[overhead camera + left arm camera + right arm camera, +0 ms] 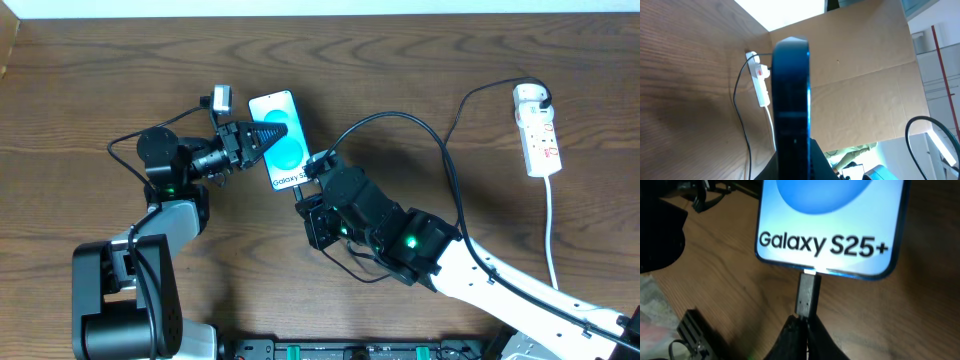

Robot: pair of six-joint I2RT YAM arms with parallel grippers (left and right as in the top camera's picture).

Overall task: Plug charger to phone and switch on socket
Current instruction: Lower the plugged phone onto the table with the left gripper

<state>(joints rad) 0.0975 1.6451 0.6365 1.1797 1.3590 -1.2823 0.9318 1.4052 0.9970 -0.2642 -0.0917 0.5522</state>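
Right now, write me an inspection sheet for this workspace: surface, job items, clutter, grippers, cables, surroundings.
Surface: wooden table.
Job's things: phone lit; socket at the far right, switch state unclear; charger connector tip at the phone's bottom edge, seating depth unclear.
Clutter: nothing seen.
Grippers: left gripper shut across the phone; right gripper shut on the charger connector.
Cables: the charger's black cable loops from its white adapter in the socket to the right gripper; white cord runs from the socket toward the near edge.
Surroundings: cardboard wall at the right side of the table.
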